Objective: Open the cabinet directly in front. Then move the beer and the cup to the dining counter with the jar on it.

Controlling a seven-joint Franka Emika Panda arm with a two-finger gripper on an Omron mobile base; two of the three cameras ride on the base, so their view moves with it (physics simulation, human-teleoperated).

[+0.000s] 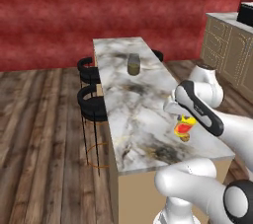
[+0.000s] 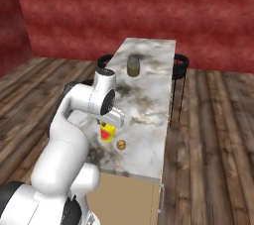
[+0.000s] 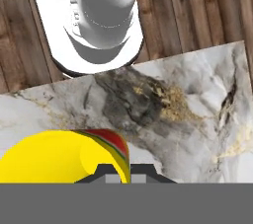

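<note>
My gripper [image 1: 181,119] is shut on the rim of the small yellow cup [image 1: 184,128] with a red-orange mark. It holds the cup upright over the near end of the marble dining counter [image 1: 123,102]. From the other side the cup [image 2: 106,133] hangs under the gripper [image 2: 107,124], low over the dining counter [image 2: 149,95]; whether it touches the top I cannot tell. In the hand view the cup [image 3: 54,156] shows from above beside the fingertips [image 3: 111,172]. The jar [image 1: 133,63] [image 2: 133,65] stands further along the counter. The beer and the cabinet are out of view.
Black stools [image 1: 91,87] stand along the counter's left side, and one more stool [image 2: 181,63] at its far right. A small brown round thing [image 2: 120,144] lies on the marble beside the cup. Low tan drawer cabinets [image 1: 225,45] stand at the right. Wood floor surrounds the island.
</note>
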